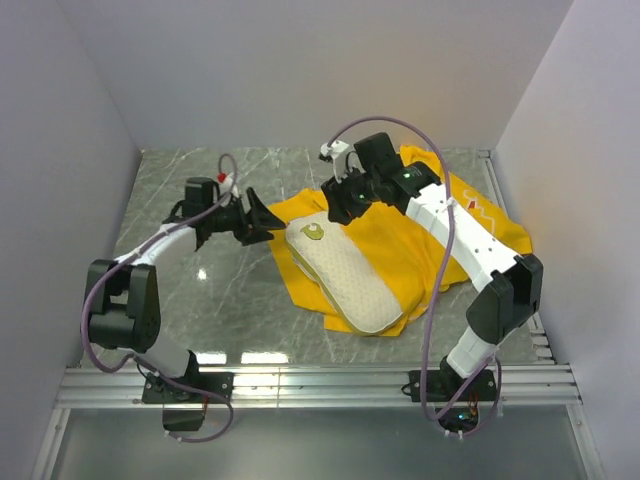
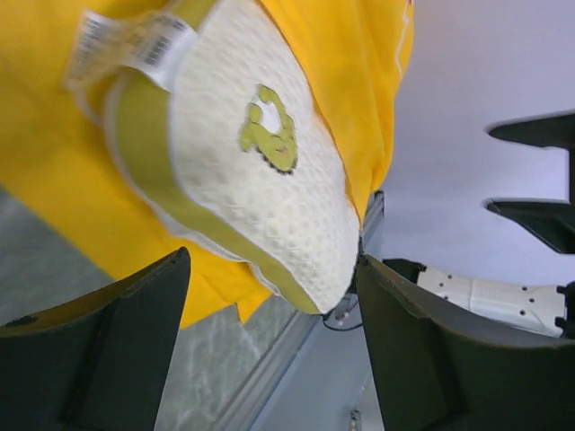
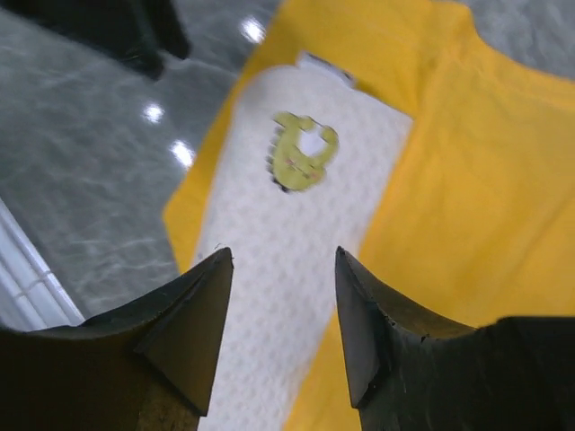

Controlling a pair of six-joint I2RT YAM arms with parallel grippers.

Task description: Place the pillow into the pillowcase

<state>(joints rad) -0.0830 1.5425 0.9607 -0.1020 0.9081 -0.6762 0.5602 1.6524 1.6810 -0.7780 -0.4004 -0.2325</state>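
The cream-white pillow (image 1: pixel 345 272) lies on top of the yellow pillowcase (image 1: pixel 420 235), its yellow logo (image 1: pixel 313 233) at the far left end. My left gripper (image 1: pixel 268 222) is open, just left of the pillow's logo end, apart from it. In the left wrist view the pillow (image 2: pixel 269 180), with its tag (image 2: pixel 135 45), fills the space beyond the open gripper (image 2: pixel 274 296). My right gripper (image 1: pixel 338 205) is open and hovers above the pillow's far end. In the right wrist view the pillow (image 3: pixel 296 233) and pillowcase (image 3: pixel 467 180) lie below the open, empty gripper (image 3: pixel 283 260).
The grey marble table (image 1: pixel 200 290) lies between white walls. A metal rail (image 1: pixel 320 380) runs along the near edge. A slatted strip (image 1: pixel 540 340) lies by the right arm's base. The pillowcase spreads to the back right corner.
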